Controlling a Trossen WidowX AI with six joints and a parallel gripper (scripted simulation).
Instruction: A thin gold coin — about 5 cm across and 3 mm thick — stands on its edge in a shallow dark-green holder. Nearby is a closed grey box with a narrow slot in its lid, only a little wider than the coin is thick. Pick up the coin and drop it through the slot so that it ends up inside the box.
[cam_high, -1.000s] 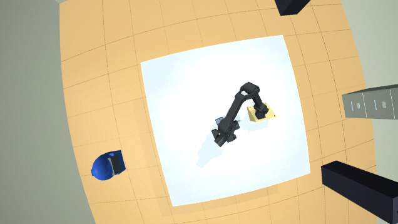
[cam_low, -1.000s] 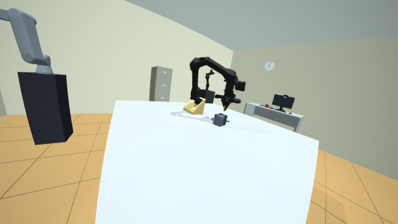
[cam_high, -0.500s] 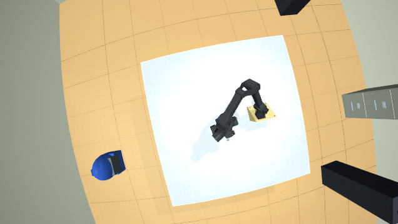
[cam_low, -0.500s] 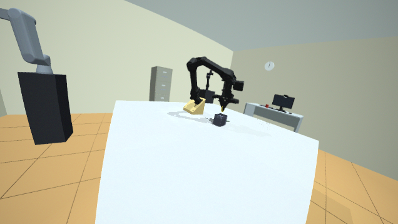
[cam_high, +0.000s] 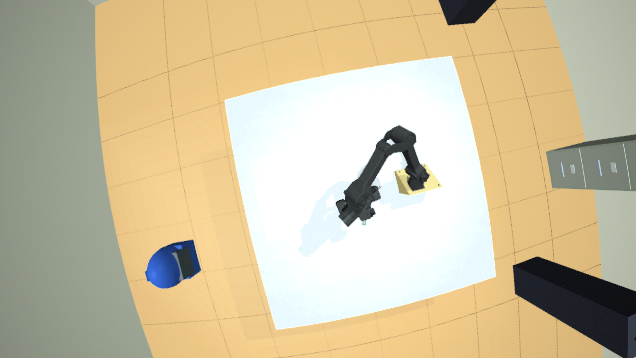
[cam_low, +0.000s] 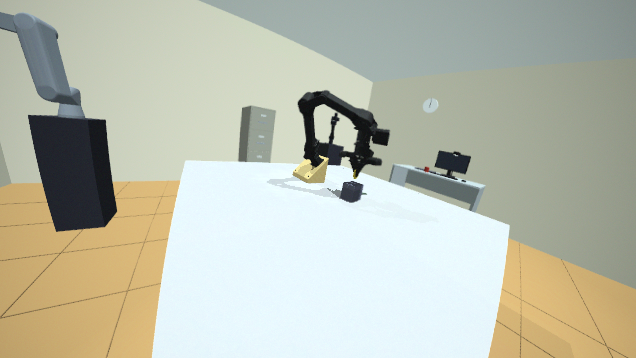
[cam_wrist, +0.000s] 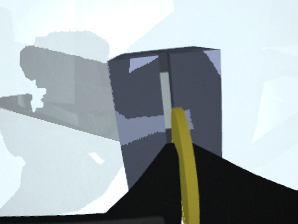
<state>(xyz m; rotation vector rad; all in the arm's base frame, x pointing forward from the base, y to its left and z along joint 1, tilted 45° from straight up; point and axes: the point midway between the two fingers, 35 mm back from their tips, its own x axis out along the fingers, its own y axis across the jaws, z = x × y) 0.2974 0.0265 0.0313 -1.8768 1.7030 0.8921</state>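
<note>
The gripper (cam_low: 355, 171) is shut on the gold coin (cam_low: 355, 175) (cam_wrist: 186, 165), which stands edge-on between the fingers. In the exterior view the coin hangs a little above the dark grey box (cam_low: 351, 192) (cam_wrist: 142, 102). In the wrist view the slot (cam_wrist: 166, 100) runs up the lid, and the coin's far end overlaps its lower part, just right of the pale strip seen in it. The coin leans slightly relative to the slot. The fingers hide the near part of the lid. A small green piece of the holder (cam_high: 364, 223) shows beside the gripper in the top view; the rest is hidden.
The arm's yellow base block (cam_high: 404, 186) (cam_low: 316, 175) stands on the white table (cam_high: 300, 125) (cam_low: 300, 260). The arm's shadow falls around the box. Off the table are a blue helmet-like object (cam_high: 167, 267), dark pedestals and a filing cabinet (cam_low: 260, 135).
</note>
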